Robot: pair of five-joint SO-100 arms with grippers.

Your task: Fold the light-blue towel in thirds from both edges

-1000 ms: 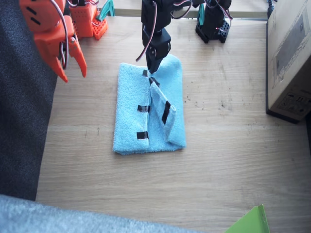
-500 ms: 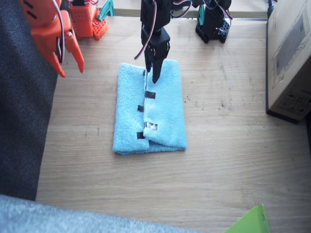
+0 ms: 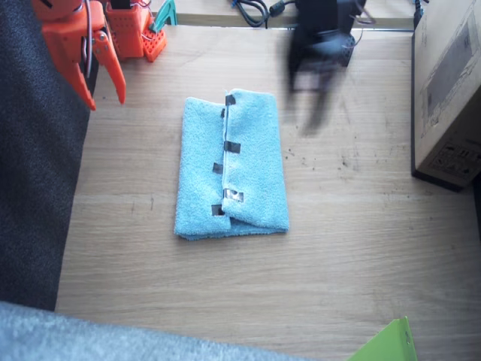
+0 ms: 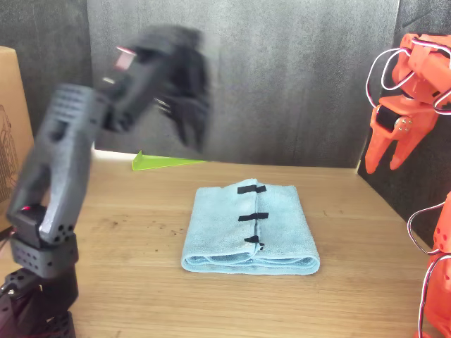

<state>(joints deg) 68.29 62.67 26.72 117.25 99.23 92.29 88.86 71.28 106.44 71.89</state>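
Observation:
The light-blue towel (image 3: 244,177) (image 4: 250,229) lies flat on the wooden table, both edges folded in so they meet along a seam marked by black tape strips (image 3: 232,147). My black left gripper (image 3: 314,113) (image 4: 192,130) is a motion blur in the air, off the towel on the cardboard box's side; its jaws cannot be made out. My orange right gripper (image 3: 106,98) (image 4: 384,163) hangs open and empty above the table's edge by the dark carpet, well apart from the towel.
A cardboard box (image 3: 451,90) (image 4: 10,127) stands at one table side. Dark carpet (image 3: 37,188) borders the other side. A green sheet (image 3: 387,342) (image 4: 162,162) lies at one corner. The orange arm's base (image 3: 135,34) and the black base (image 3: 331,37) stand along one edge.
The left gripper let go of the towel's edge, the flap dropped flat onto the towel, and the arm swung up and away towards the box. The right arm barely shifted.

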